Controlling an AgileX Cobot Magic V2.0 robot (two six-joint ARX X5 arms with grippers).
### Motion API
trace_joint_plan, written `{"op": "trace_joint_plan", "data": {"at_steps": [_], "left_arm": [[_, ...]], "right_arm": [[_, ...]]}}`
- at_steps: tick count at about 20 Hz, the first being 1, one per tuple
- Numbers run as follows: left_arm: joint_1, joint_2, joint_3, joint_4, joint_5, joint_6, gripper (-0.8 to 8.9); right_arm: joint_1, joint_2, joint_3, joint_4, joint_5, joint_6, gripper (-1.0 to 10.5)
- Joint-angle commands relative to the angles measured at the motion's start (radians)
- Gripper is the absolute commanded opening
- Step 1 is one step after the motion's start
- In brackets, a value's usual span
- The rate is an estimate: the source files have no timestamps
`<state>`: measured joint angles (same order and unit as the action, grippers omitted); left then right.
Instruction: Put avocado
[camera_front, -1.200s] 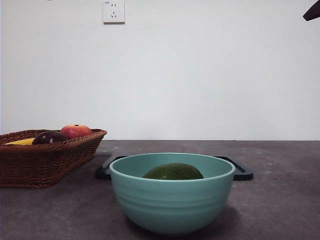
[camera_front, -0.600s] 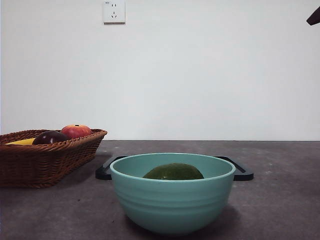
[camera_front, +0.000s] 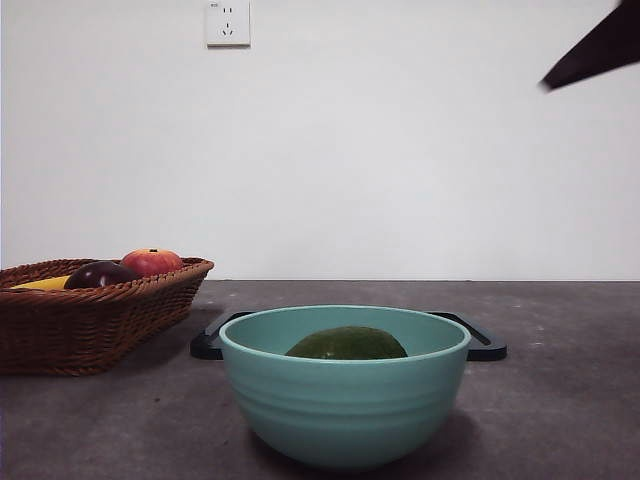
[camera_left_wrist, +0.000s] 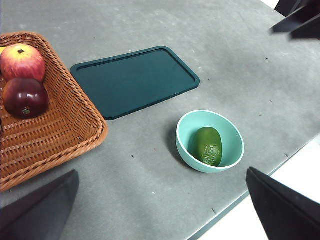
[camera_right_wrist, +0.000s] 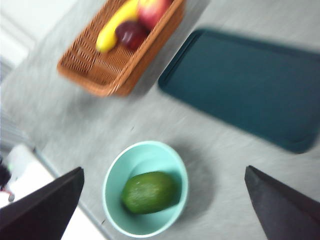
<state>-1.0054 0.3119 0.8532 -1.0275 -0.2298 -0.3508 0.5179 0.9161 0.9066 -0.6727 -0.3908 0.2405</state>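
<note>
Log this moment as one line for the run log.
avocado: lying in teal bowl | left gripper: open, high above table | right gripper: open, high to the right of bowl

Both end effectors (camera_left_wrist: 160, 210) (camera_right_wrist: 165, 210) high, jaws wide

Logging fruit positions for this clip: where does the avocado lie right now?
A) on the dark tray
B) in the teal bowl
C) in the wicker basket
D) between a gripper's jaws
B: the avocado rests inside the teal bowl, with no gripper touching it.
</note>
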Motion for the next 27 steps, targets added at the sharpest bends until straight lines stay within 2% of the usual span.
{"op": "trace_joint_plan", "data": {"at_steps": [1,5,10,14,22,25,27], "left_arm": [[-0.008,0.000,0.005,0.009,-0.002,-0.002,6.22],[-0.008,0.000,0.005,0.010,-0.002,-0.002,6.22],[-0.008,0.000,0.005,0.010,-0.002,-0.002,6.21],[-0.008,0.000,0.005,0.010,-0.002,-0.002,6.21],[-0.008,0.000,0.005,0.010,-0.002,-0.002,6.22],[-0.008,0.000,0.005,0.010,-0.002,-0.002,6.22],[-0.008,0.000,0.005,0.010,-0.002,-0.002,6.22]], "right_arm": [[0.069,0.103,0.053,0.015,0.029,0.033,5.0],[0.169,0.308,0.158,-0.014,0.110,0.013,4.9],[0.209,0.496,0.216,-0.141,0.229,-0.024,4.9],[0.211,0.594,0.216,-0.205,0.243,-0.045,4.8],[0.212,0.724,0.216,-0.203,0.290,-0.039,4.7],[0.213,0.768,0.216,-0.199,0.283,-0.031,3.7],[0.213,0.788,0.216,-0.188,0.283,-0.021,2.2]]}}
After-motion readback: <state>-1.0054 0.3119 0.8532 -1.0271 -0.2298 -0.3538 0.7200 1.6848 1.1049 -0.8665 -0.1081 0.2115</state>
